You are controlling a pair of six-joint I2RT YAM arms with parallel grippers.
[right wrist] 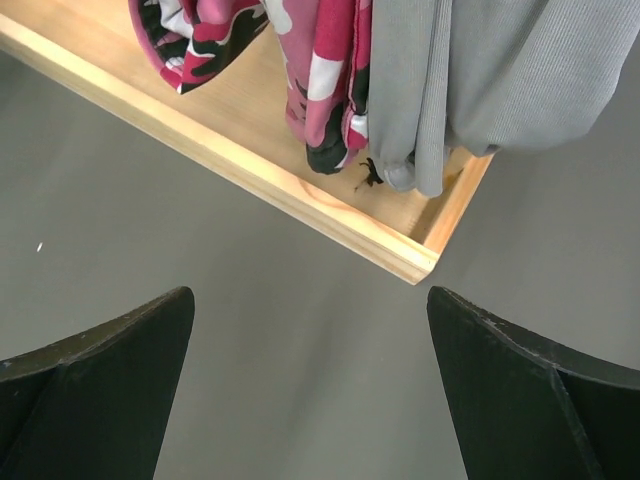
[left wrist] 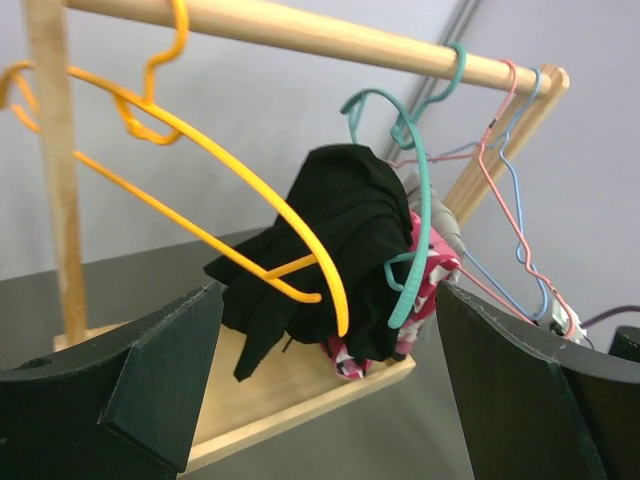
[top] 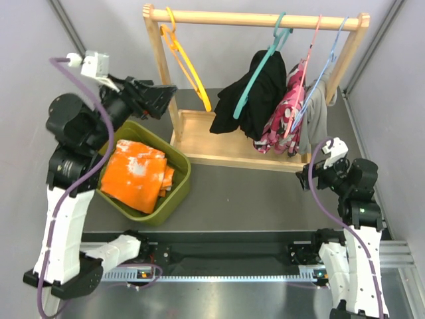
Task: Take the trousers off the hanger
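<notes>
Grey tabletop (top: 239,193) bears a bin (top: 174,199); orange trousers (top: 136,174) lie in it, off the hanger (top: 190,72). Right hand (top: 304,179), wide and empty, sits well right. Left hand (top: 167,96), wide and empty, hovers just beyond the bin, nearer them.

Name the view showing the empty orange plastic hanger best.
The left wrist view: the empty orange plastic hanger fills the foreground, hook over the wooden rail. The top view shows it small; the right wrist view misses it.
</notes>
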